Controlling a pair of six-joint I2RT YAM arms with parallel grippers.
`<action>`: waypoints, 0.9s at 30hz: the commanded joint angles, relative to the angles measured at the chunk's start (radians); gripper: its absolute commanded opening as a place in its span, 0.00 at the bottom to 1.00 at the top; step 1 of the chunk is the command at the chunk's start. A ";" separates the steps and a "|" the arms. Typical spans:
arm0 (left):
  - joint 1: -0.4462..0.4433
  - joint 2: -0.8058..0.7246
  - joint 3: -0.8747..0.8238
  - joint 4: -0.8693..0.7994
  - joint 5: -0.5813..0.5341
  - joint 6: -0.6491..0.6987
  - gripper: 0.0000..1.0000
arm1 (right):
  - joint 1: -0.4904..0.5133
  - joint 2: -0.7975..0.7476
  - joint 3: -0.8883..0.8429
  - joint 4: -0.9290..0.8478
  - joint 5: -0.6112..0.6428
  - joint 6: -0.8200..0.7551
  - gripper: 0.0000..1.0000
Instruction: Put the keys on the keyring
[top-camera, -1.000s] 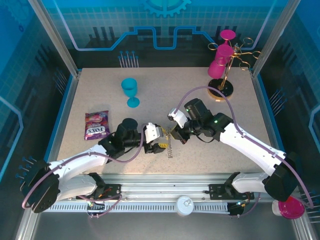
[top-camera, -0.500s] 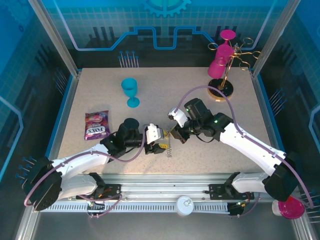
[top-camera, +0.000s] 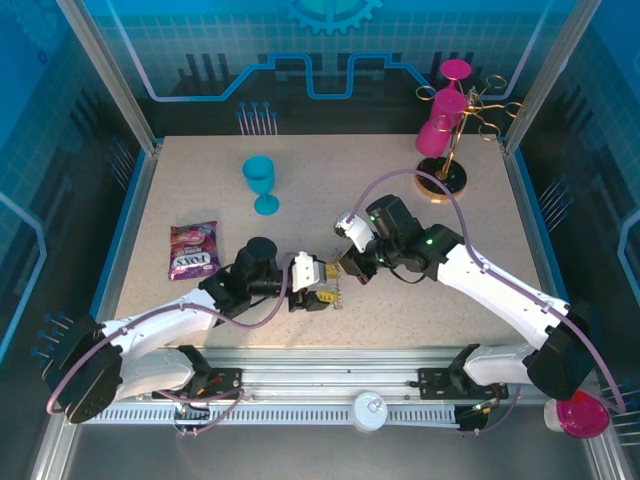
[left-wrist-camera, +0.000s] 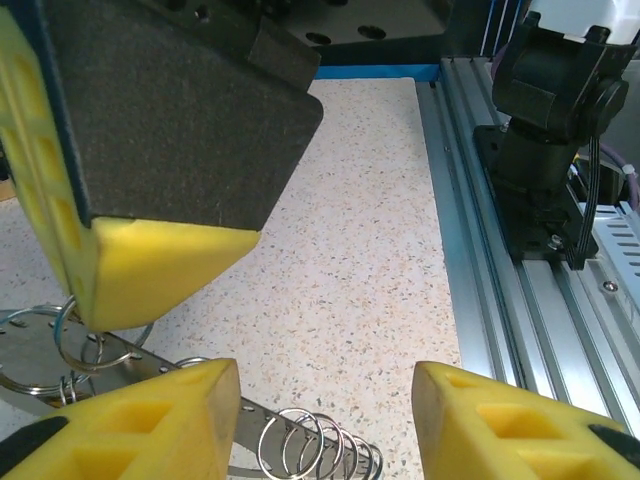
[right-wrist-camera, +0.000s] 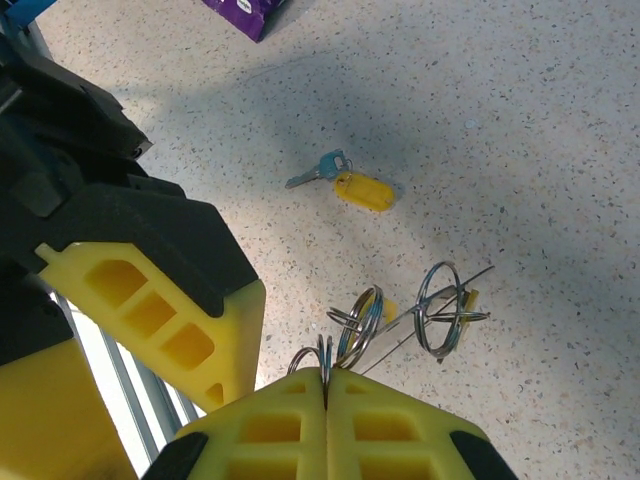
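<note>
While right end effector (right-wrist-camera: 325, 390) pinches the keyring (right-wrist-camera: 362, 315), spread left end effector (left-wrist-camera: 325, 400) should grip the twelve-o'clock key (right-wrist-camera: 365, 190) squarely.

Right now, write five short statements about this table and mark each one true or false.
1. The right gripper is shut on a metal ring of the keyring. True.
2. The blue goblet lies on its side. False: it stands upright.
3. A yellow-tagged key lies on the table, apart from the rings. True.
4. The candy bag sits beside the gold stand. False: it lies on the left side, far from the stand.
5. The left gripper holds the key. False: its jaws stand open.
</note>
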 joint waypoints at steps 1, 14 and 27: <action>0.030 -0.081 -0.036 0.025 -0.040 0.002 0.48 | 0.003 -0.022 0.007 0.027 -0.009 -0.041 0.00; 0.068 -0.157 -0.056 0.074 -0.031 -0.044 0.39 | -0.016 -0.092 -0.057 0.111 -0.132 -0.310 0.00; 0.238 -0.029 0.282 -0.345 0.256 0.107 0.38 | -0.072 -0.036 -0.023 0.157 -0.207 -0.415 0.00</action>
